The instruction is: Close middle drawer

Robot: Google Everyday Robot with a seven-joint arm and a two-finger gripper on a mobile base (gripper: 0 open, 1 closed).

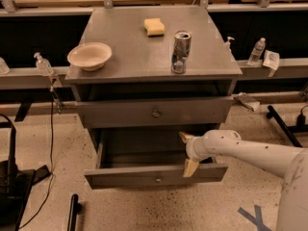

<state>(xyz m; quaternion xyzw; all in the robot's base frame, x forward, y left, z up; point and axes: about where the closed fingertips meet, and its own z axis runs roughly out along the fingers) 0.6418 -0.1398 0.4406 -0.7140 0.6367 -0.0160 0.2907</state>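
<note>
Up top: bowl, can, sponge; pincer at open middle drawer.

Warm, kinda dim overhead light. The can glints a bit, and the middle drawer is all shadow inside, where my tool hangs, fingers spread, by its front.

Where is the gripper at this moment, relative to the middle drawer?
In the camera view, the gripper is low and right of centre, open, at the right part of the pulled-out middle drawer, one fingertip overlapping its front panel, right of the knob.
</note>
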